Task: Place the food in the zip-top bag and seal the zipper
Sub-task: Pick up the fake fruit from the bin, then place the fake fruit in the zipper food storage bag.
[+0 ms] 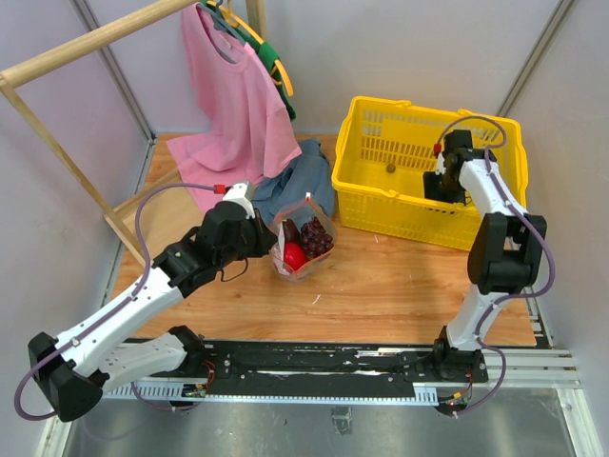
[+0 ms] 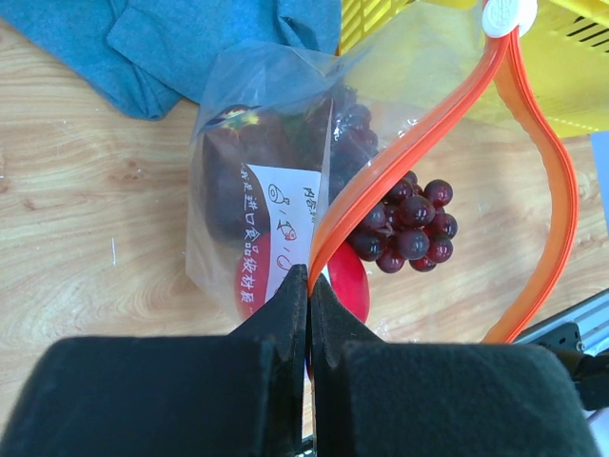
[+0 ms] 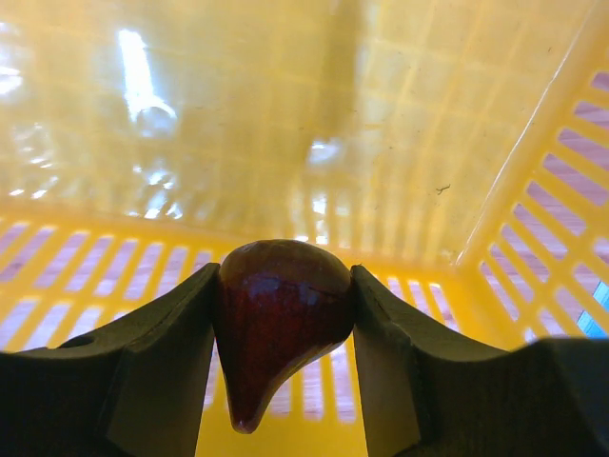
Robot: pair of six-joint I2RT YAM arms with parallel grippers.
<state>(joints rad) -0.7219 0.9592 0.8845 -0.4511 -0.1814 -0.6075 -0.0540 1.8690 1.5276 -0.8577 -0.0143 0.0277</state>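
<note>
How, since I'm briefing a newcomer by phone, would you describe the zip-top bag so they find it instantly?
On the wooden table, look between the yellow basket and the left end effector, just in front of the blue cloth. The zip-top bag is the only clear crinkly thing, with an orange zipper and grapes inside.

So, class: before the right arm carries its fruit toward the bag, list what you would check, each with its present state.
1. Left gripper shut on the zipper: ok.
2. Zip-top bag mouth held open: ok, the strip forms a loop.
3. Red fruit and grape bunch inside the bag: ok.
4. Right gripper jaws touching both sides of the dark red fruit: ok.
5. Grip firm enough to lift: cannot tell.
6. Fruit clear of the yellow basket: not ok, it is inside it.
</note>
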